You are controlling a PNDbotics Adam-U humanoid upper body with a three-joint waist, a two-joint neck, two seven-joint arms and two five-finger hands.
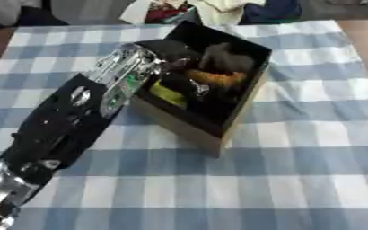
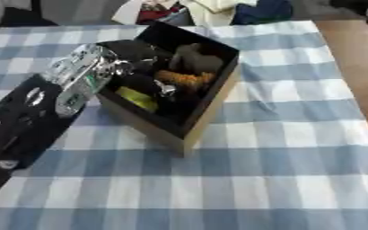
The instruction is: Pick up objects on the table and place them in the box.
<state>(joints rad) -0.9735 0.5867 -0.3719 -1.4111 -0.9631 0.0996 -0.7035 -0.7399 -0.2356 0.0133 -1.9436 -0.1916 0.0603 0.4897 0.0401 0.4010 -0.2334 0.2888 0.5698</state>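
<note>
An open box (image 1: 189,130) with tan outer walls and a black inside stands on the blue-and-white checked cloth, a little back from the middle. Inside it lie an orange object (image 1: 216,78), a yellow-green object (image 1: 167,94) and a dark grey-brown object (image 1: 225,57). My left arm (image 1: 69,117) comes up from the lower left corner. My left hand (image 1: 170,50) reaches over the box's left wall and sits inside it, above the objects. Against the dark interior, the hand's shape is unclear. I see nothing held in it for certain.
Bare wooden tabletop (image 2: 352,54) shows beyond the cloth's right edge. Bundled clothes and coloured items (image 1: 211,10) lie along the far edge, behind the box. Checked cloth (image 1: 297,179) spreads in front of and to the right of the box.
</note>
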